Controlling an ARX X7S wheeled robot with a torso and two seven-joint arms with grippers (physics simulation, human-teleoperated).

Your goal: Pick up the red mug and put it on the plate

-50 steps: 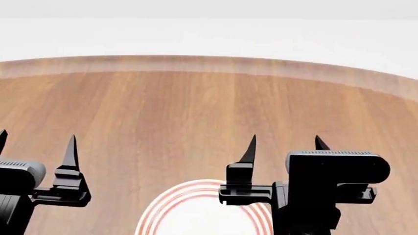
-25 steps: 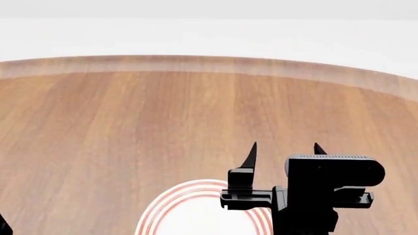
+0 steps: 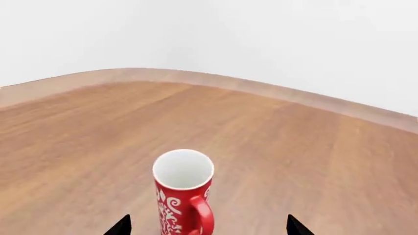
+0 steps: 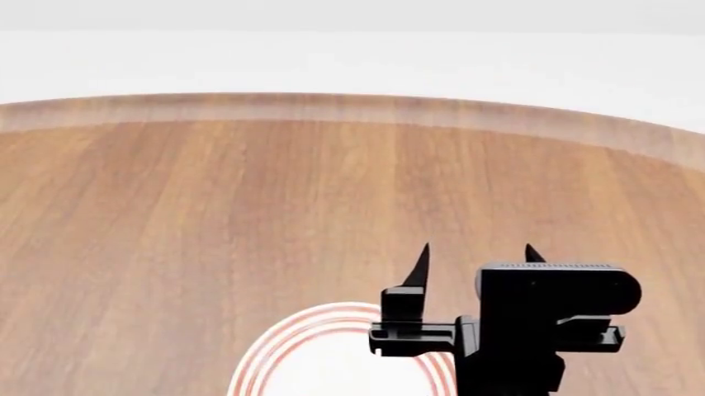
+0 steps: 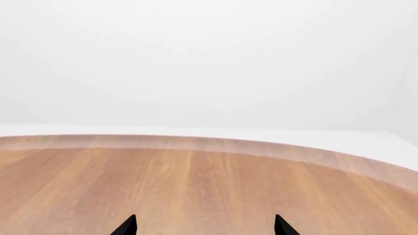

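The red mug (image 3: 183,196), red with a white floral pattern and white inside, stands upright on the wooden table in the left wrist view, its handle turned toward the camera. My left gripper (image 3: 207,226) is open, its two black fingertips apart on either side of the mug's lower part, not touching it. The left gripper is out of the head view. The plate (image 4: 319,355), white with red rings, shows partly at the bottom of the head view. My right gripper (image 4: 475,257) is open and empty, raised at the plate's right edge; it also shows in the right wrist view (image 5: 203,225).
The round wooden table (image 4: 276,190) reaches to a curved far edge with a pale wall behind. No other objects show in these views.
My left gripper has dropped out of the head view at the lower left. My right gripper has sunk slightly and stays open.
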